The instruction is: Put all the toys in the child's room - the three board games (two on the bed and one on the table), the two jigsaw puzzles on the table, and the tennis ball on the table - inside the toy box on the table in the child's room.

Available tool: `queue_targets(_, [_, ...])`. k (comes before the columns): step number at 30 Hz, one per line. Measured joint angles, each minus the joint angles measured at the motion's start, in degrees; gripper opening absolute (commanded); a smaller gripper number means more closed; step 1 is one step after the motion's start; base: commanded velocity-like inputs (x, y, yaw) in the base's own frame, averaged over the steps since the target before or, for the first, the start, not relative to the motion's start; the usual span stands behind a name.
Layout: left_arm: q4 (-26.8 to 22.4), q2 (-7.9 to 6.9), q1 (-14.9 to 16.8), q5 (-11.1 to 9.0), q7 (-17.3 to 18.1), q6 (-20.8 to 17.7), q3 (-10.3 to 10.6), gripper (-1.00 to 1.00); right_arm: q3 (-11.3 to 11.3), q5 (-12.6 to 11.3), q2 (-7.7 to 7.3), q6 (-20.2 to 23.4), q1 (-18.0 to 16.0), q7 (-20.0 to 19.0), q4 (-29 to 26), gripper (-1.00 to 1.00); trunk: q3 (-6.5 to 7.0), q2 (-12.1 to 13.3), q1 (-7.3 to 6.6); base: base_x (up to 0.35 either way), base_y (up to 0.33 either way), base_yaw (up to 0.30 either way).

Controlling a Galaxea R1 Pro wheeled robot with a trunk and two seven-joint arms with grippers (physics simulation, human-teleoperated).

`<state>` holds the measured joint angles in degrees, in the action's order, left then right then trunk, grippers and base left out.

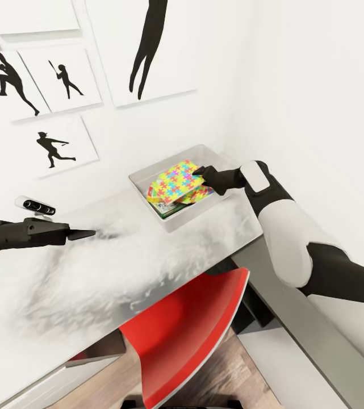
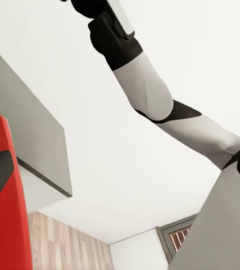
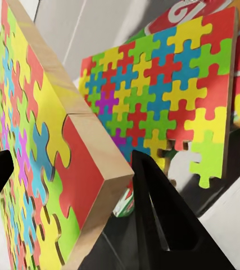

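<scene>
The light grey toy box [image 1: 166, 220] stands at the table's far right corner. Inside it lie a jigsaw puzzle [image 3: 170, 95] and, under that, a board game [image 1: 167, 208] with a red-and-white lid [image 3: 181, 14]. A second jigsaw puzzle [image 1: 177, 174] leans tilted over the box. Its thick wooden edge [image 3: 97, 140] stands between the spread fingers of my right gripper [image 1: 203, 172], touching one fingertip [image 3: 145, 185]. My left gripper [image 1: 88, 233] hovers open and empty over the table's left part. The tennis ball and the bed are out of view.
The white-grey table [image 1: 91, 284] runs along a white wall hung with black sports silhouette pictures [image 1: 54, 146]. A red chair [image 1: 193, 329] is tucked under the table's front edge. A grey ledge [image 1: 318, 346] runs beside my right arm, and wood floor [image 2: 69, 244] shows below.
</scene>
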<state>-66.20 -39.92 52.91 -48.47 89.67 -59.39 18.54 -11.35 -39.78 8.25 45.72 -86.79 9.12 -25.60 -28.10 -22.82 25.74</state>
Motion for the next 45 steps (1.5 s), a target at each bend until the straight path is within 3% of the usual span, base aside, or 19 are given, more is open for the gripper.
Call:
queue_targets(39, [0.0, 0.00, 0.0, 0.0, 0.0, 0.0, 0.2, 1.00, 0.0, 0.0, -0.12, 0.0, 0.0, -0.1, 0.1, -1.00, 0.00, 0.0, 0.01, 0.037, 0.007, 0.000])
queue_targets(40, [0.0, 0.00, 0.0, 0.0, 0.0, 0.0, 0.2, 1.00, 0.0, 0.0, -0.12, 0.0, 0.0, -0.1, 0.1, 1.00, 0.00, 0.0, 0.01, 0.000, 0.000, 0.000])
queue_targets(45, [-0.1, 0.00, 0.0, 0.0, 0.0, 0.0, 0.2, 1.00, 0.0, -0.1, -0.12, 0.0, 0.0, 0.2, 0.1, 1.00, 0.00, 0.0, 0.01, 0.000, 0.000, 0.000])
